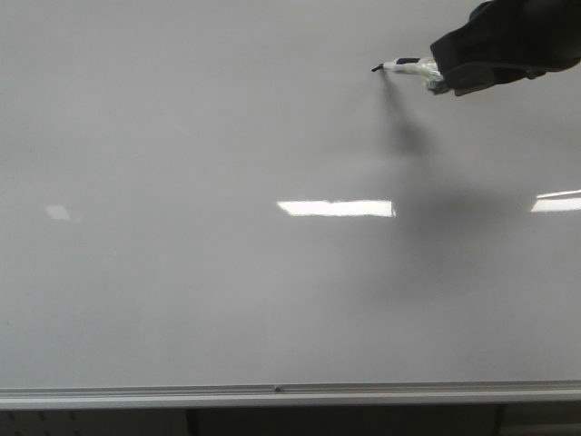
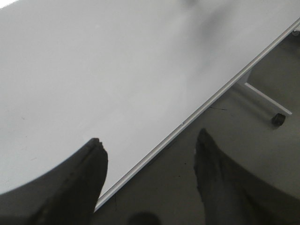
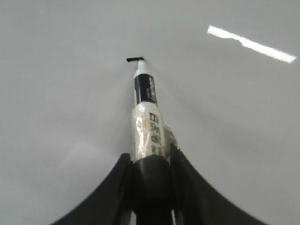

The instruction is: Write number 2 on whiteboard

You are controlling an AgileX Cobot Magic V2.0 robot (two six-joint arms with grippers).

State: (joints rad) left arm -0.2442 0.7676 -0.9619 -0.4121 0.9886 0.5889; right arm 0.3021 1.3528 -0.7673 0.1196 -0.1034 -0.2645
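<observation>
The marker and the right gripper cross the whiteboard [image 1: 227,272]; its bottom rail [image 1: 272,394] bounds the open face.

On my screens the whiteboard [image 1: 227,291] is a glossy pale grey-white, with bright white rectangular patches of reflected light and a soft darker grey shadow across its upper right. Its bottom rail [image 1: 272,394] is silver. The right gripper [image 3: 151,161] is matte black, and the marker [image 3: 146,112] I see in it is white, with a black band carrying small white lettering, black print lower down the barrel, and a wrap of clear, shiny, faintly yellowish tape. At the marker's tip sits a short thin black stroke [image 3: 133,59] on the board. The left gripper [image 2: 150,150] is also black, above a dull grey floor [image 2: 253,136].
</observation>
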